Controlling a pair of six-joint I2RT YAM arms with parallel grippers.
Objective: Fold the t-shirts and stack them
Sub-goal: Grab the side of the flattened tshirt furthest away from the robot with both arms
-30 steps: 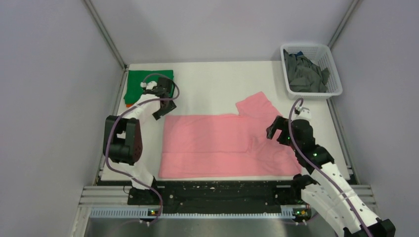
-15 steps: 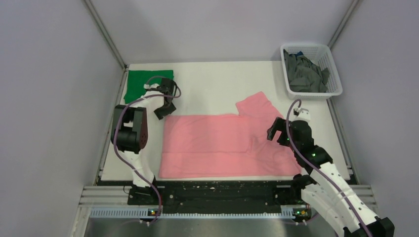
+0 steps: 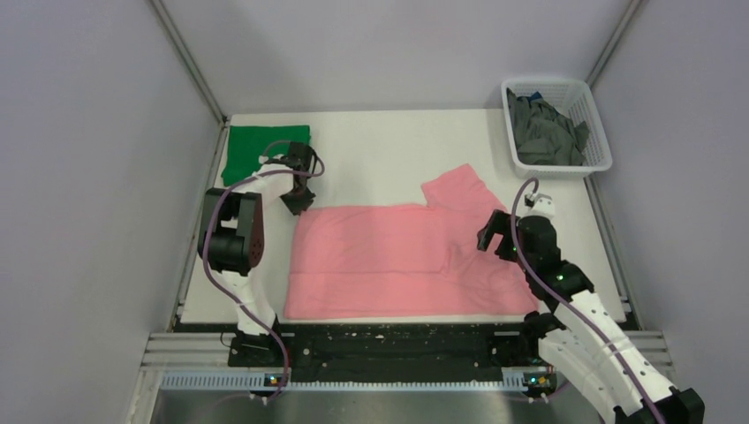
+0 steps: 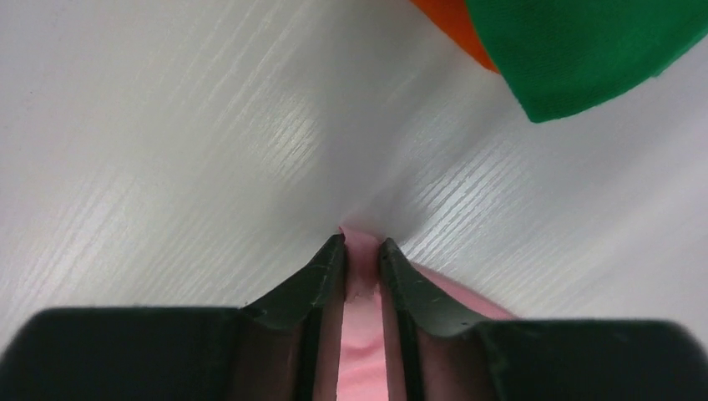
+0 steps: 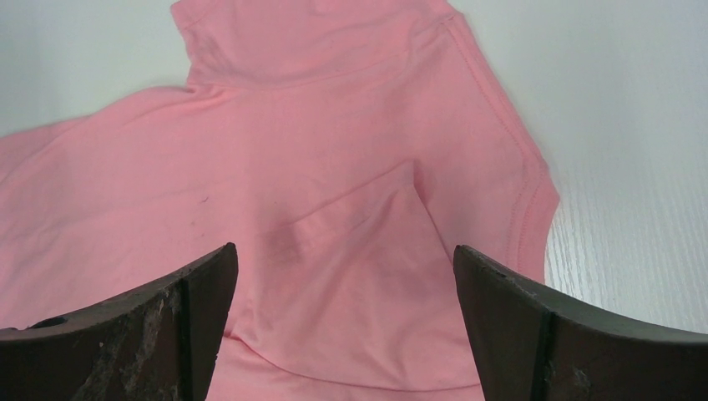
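Observation:
A light pink t-shirt point(image 3: 397, 256) lies spread flat across the middle of the table, one sleeve point(image 3: 455, 187) sticking out at the far right. My left gripper point(image 3: 296, 201) is shut on its far left corner point(image 4: 361, 251), pink cloth pinched between the fingers. My right gripper point(image 3: 496, 237) is open just above the shirt's right part point(image 5: 334, 242), holding nothing. A folded green t-shirt point(image 3: 256, 150) lies at the far left on an orange one point(image 4: 455, 25), whose edge shows in the left wrist view. Dark grey t-shirts point(image 3: 543, 128) fill the basket.
A white lattice basket point(image 3: 599, 141) stands at the far right corner. Grey walls close in the table on three sides. The arms' bases and a black rail point(image 3: 389, 340) run along the near edge.
My left gripper has come straight down to the pink shirt's far left corner and closed on it. The right arm has barely moved.

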